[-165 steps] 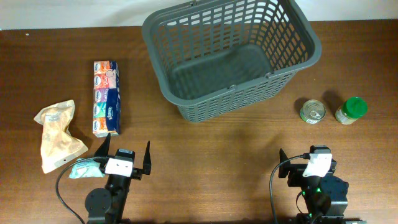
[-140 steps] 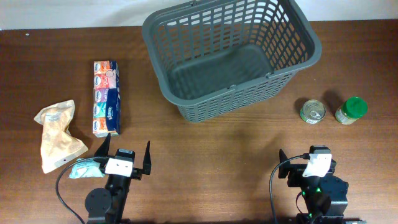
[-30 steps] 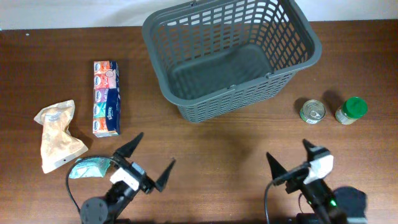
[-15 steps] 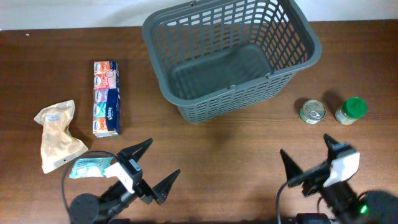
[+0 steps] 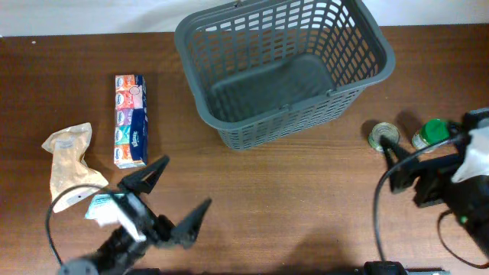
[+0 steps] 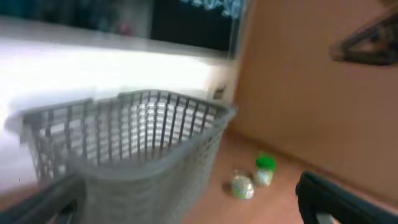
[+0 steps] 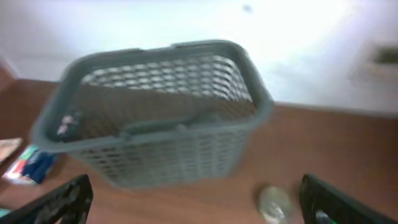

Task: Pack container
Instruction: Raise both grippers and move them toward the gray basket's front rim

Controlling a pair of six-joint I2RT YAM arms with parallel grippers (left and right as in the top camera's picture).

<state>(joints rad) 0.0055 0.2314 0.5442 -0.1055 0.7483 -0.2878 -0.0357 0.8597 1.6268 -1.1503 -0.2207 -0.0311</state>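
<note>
The container (image 5: pixel 284 127) is a large dark grey slotted basket at the back middle of the table, with nothing inside. It shows in the left wrist view (image 6: pixel 124 146) and the right wrist view (image 7: pixel 155 146). My left gripper (image 5: pixel 172 197) hangs open over the front left of the table, well short of the container and holding nothing. My right gripper (image 5: pixel 425 149) is open at the right, just in front of a tin can (image 5: pixel 381 136) and a green-lidded jar (image 5: pixel 436 129). Both wrist views are blurred. The can (image 7: pixel 273 202) lies well below my right gripper's spread fingers.
A long pack of tissues (image 5: pixel 130 120) lies left of the container. A crumpled beige bag (image 5: pixel 69 162) and a small teal packet (image 5: pixel 99 205) lie at the front left, beside my left arm. The can (image 6: pixel 241 185) and jar (image 6: pixel 264 169) stand right of the basket.
Both arms have risen from their rest at the front edge. The left has swung toward the middle; the right has moved right and back toward the can and jar. Nothing on the table has moved.
</note>
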